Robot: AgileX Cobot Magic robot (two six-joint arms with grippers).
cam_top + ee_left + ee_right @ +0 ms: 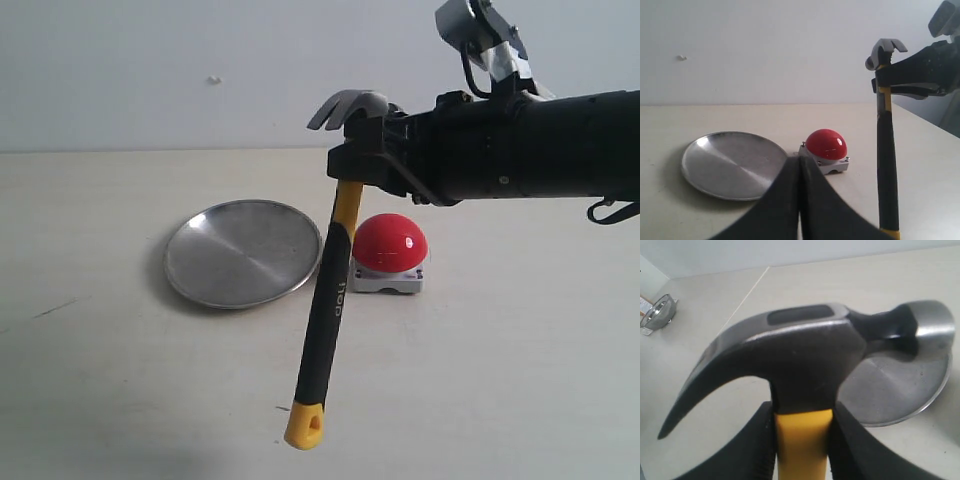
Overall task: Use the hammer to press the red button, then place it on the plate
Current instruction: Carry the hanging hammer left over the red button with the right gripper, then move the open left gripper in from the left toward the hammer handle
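The hammer (329, 292) hangs in the air with its dark head up and its yellow-and-black handle slanting down toward the table's front. My right gripper (350, 168) is shut on the yellow neck just under the head (805, 352), one finger on each side. The red button (390, 242) sits on its grey-white base just behind the handle, apart from it. The silver plate (243, 252) lies to the left of the button with nothing on it. In the left wrist view my left gripper (799, 167) is shut on nothing, low over the table, facing the plate (732, 165) and the button (826, 144).
The pale table (500, 380) runs back to a plain wall. The hammer's handle end (305, 427) hangs close to the table's front. A small shiny metal object (660, 312) stands far off in the right wrist view.
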